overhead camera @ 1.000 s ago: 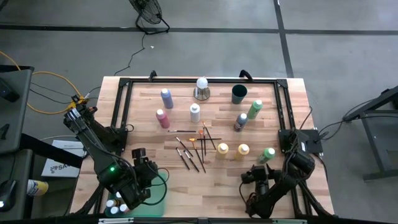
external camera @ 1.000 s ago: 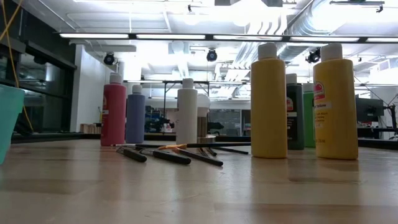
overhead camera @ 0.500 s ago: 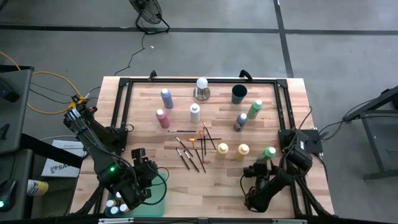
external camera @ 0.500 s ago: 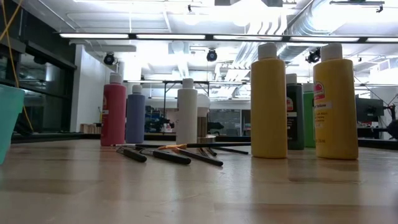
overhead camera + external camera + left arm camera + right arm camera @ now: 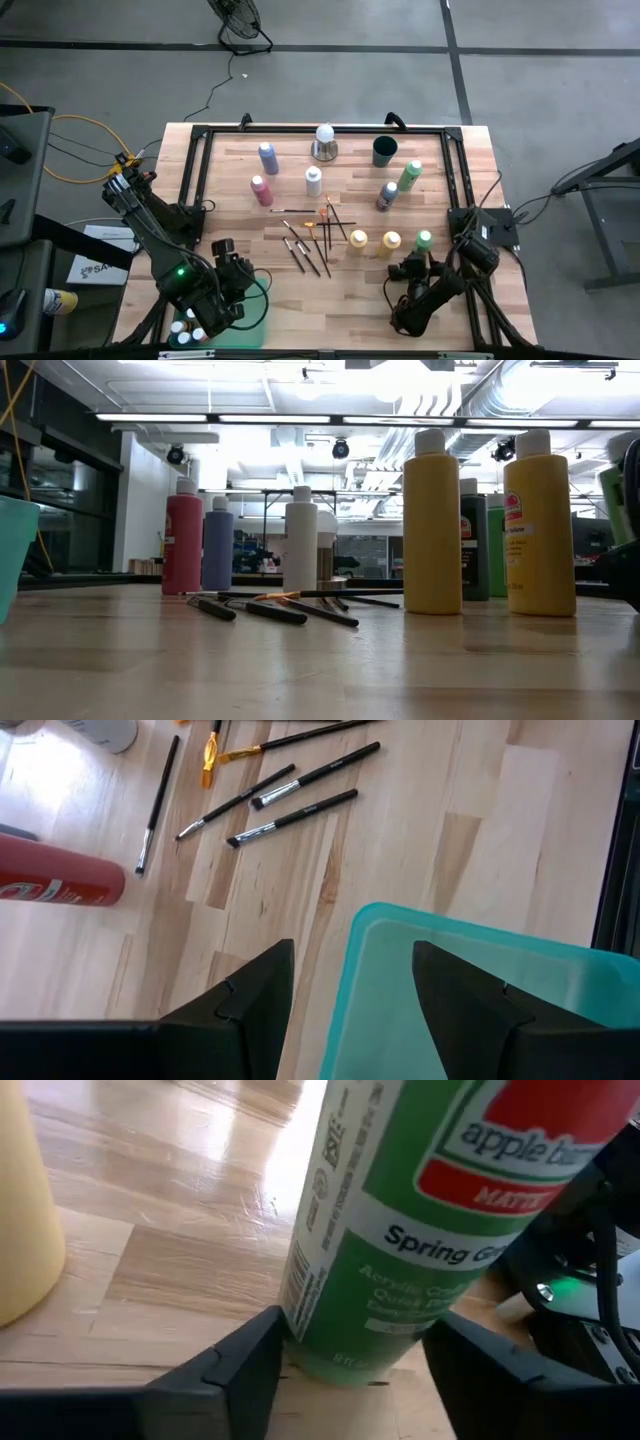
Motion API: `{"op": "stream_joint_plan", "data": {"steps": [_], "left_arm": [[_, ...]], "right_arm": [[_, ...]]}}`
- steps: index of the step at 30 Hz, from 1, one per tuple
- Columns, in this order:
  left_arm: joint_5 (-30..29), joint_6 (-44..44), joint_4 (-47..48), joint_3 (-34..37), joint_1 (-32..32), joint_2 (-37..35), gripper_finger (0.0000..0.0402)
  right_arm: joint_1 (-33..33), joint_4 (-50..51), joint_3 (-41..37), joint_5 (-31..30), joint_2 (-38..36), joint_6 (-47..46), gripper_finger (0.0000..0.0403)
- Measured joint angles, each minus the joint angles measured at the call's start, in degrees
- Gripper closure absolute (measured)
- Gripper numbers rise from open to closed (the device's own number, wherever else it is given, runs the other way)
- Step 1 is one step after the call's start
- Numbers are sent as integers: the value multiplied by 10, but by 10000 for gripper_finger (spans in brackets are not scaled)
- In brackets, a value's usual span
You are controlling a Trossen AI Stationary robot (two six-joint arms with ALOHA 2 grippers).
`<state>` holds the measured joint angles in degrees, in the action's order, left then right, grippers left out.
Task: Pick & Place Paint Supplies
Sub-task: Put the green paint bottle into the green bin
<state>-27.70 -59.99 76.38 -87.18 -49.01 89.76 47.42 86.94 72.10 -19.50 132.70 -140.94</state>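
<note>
Green paint bottle point(image 5: 400, 1230) stands right of the two yellow bottles, between the right hand's point(image 5: 350, 1370) fingers; whether they grip it I cannot tell. Left hand point(image 5: 350, 990) hangs open over the teal bin point(image 5: 480, 990). Most bottles and brushes point(image 5: 310, 245) remain.

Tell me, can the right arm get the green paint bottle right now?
Probably yes. The right tool already has the green bottle between its fingers, and nothing stands in between.

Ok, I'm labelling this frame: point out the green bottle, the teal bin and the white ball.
green bottle point(image 5: 400, 1230), right wrist view, on its label.
teal bin point(image 5: 345, 990), left wrist view, on its rim.
white ball point(image 5: 324, 133), high view, on its top.
</note>
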Motion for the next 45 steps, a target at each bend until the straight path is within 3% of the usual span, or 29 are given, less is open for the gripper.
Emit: {"op": "stream_joint_plan", "data": {"steps": [5, 18, 27, 33, 36, 40, 45], "left_arm": [[0, -5, 0, 0, 0, 0, 203], [0, -5, 0, 0, 0, 0, 203], [0, -4, 0, 0, 0, 0, 203], [0, -3, 0, 0, 0, 0, 203], [0, -3, 0, 0, 0, 0, 203], [0, -3, -1, 0, 0, 0, 203], [0, -3, -1, 0, 0, 0, 203]], "right_arm": [[0, 2, 0, -2, 0, 4, 227], [-1, 23, -3, 11, -43, 40, 260], [20, 30, -1, -28, -113, 52, 286], [36, 29, 0, -55, -143, 63, 355], [39, 29, 0, -38, -143, 64, 392], [39, 29, 0, -15, -175, 64, 385], [35, 30, 0, -31, -280, 79, 360]]}}
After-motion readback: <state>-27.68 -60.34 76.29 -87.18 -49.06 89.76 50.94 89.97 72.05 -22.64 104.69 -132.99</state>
